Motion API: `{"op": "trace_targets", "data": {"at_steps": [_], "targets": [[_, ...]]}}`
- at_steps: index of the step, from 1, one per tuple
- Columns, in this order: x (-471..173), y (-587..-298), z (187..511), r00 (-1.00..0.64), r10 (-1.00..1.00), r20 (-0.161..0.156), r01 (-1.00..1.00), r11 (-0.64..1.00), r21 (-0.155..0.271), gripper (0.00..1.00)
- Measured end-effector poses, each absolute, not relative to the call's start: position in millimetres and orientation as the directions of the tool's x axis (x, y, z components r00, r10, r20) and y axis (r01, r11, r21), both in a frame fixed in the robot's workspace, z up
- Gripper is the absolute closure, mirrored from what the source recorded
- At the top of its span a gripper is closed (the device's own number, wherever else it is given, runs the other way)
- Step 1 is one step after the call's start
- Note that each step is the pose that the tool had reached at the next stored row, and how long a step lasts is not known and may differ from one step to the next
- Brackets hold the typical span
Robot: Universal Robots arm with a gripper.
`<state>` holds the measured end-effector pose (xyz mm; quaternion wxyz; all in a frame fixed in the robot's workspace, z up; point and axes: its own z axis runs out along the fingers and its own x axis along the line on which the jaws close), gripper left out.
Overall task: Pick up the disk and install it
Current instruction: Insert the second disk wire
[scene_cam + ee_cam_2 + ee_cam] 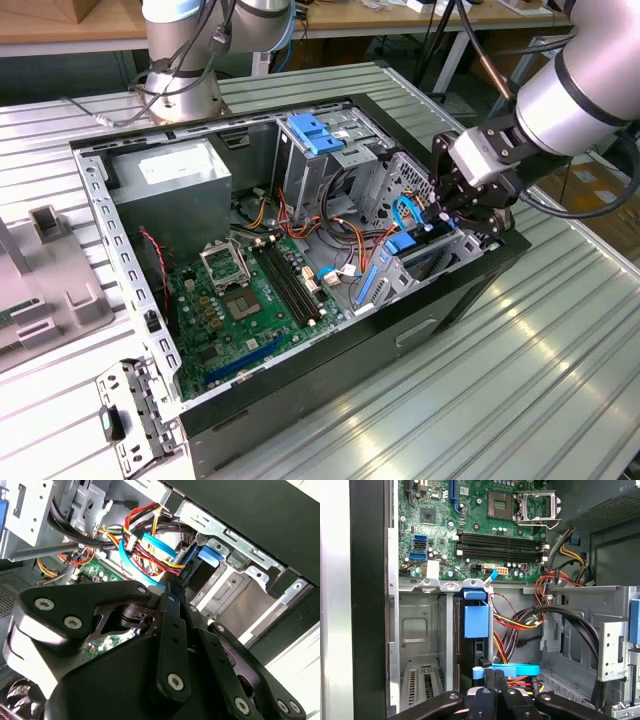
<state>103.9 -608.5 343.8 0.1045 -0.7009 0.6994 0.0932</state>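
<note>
The disk (479, 647) stands on edge in a slot of the metal drive bay (420, 630) at the case's front corner, with its blue plastic tab (476, 620) toward the motherboard. In the exterior view the disk (427, 258) sits low in the bay at the view's right. My gripper (458, 220) hangs right over it, fingers drawn together to a narrow tip. That tip of the gripper (492, 676) rests at the disk's near end, beside a light-blue flat cable (516, 669). In the second wrist view the gripper (172, 586) points at the disk (191, 577) beside its blue tab (209, 559).
The open computer case (470, 290) lies on a ribbed metal table. Inside are the green motherboard (240, 300), a grey power-supply box (170, 185), an upper drive cage with a light-blue latch (318, 133) and loose coloured cables (345, 235). A second arm's base (180, 85) stands behind.
</note>
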Motion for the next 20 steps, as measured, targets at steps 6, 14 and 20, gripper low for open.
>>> {"op": "trace_targets", "data": {"at_steps": [6, 14, 20], "targets": [[110.4, -607.6, 347.2, 0.004, -0.961, -0.277, -1.000, 0.000, -0.016, 0.89], [129.6, -607.2, 351.6, 0.004, -0.960, -0.279, -1.000, 0.000, -0.012, 0.89], [133.3, -607.2, 354.0, 0.004, -0.960, -0.280, -1.000, -0.001, -0.012, 0.89]]}}
